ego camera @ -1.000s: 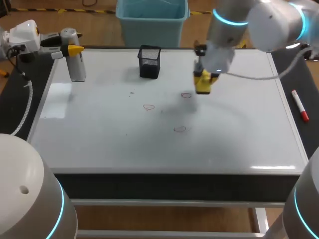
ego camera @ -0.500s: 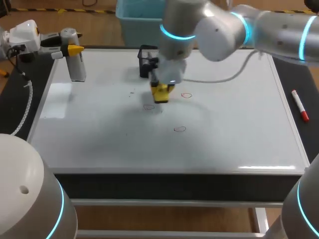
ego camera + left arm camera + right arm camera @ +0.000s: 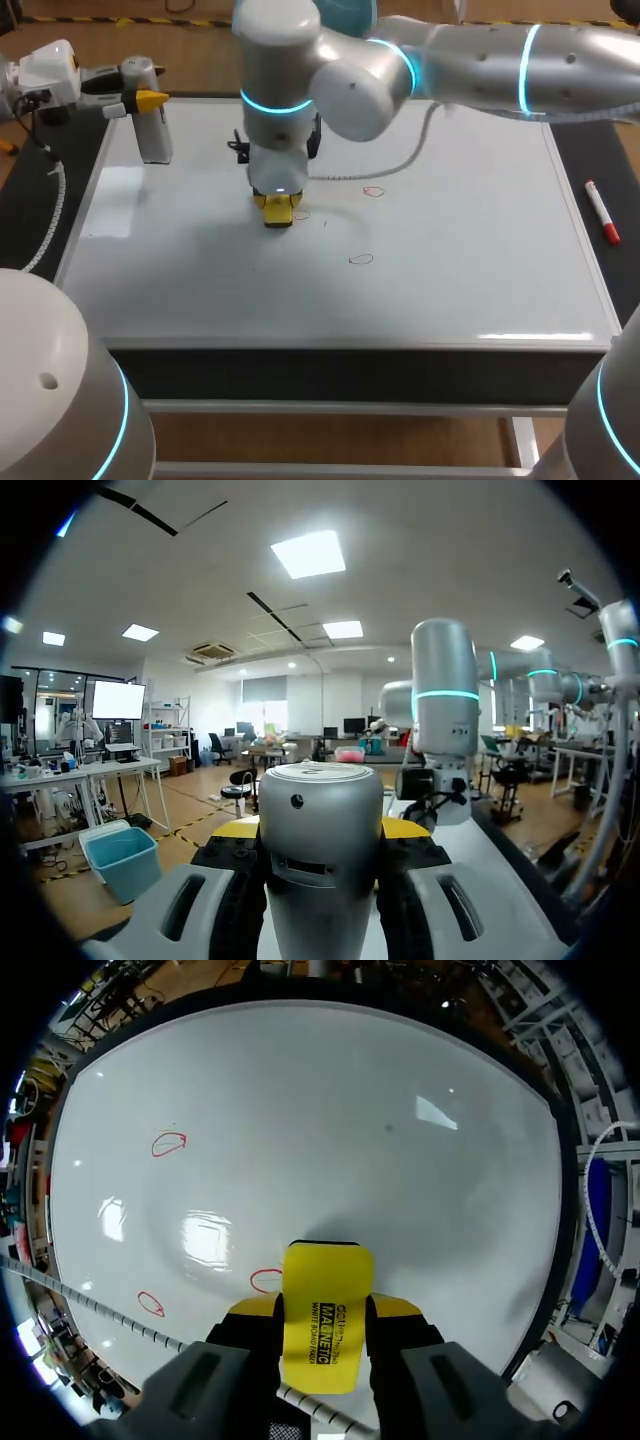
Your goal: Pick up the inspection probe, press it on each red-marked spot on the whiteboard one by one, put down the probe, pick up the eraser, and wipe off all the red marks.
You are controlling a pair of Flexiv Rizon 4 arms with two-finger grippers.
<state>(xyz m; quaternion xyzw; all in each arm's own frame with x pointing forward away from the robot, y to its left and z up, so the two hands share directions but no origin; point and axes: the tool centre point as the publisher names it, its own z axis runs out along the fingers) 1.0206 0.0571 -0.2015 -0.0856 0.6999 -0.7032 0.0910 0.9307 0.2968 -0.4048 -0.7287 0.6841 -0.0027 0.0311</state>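
1. Since a second ago, the right arm has swept across the whiteboard (image 3: 460, 250) from its right half towards the left; the left arm has not shifted.
2. Right gripper (image 3: 278, 203) is clamped on the yellow eraser (image 3: 277, 212), one finger on each of its sides, as the right wrist view shows plainly.
3. The eraser is low over the board, left of the middle, just beside one red mark (image 3: 302, 213). From above I cannot tell whether it touches the surface.
4. Two more red marks are in the open: one (image 3: 374, 191) further right and one (image 3: 361, 259) nearer the front edge.
5. In the right wrist view, the eraser (image 3: 327, 1270) juts out between the fingers of the right gripper (image 3: 325, 1310), with a red mark (image 3: 265, 1280) right beside it.
6. Left gripper (image 3: 140, 100) is closed on the inspection probe (image 3: 152, 135), a grey cylinder held upright at the board's far left corner.
7. In the left wrist view, the probe (image 3: 320, 820) fills the gap between the fingers of the left gripper (image 3: 320, 830).
8. A red marker pen (image 3: 603, 212) lies on the dark desk (image 3: 622, 262), right of the board.
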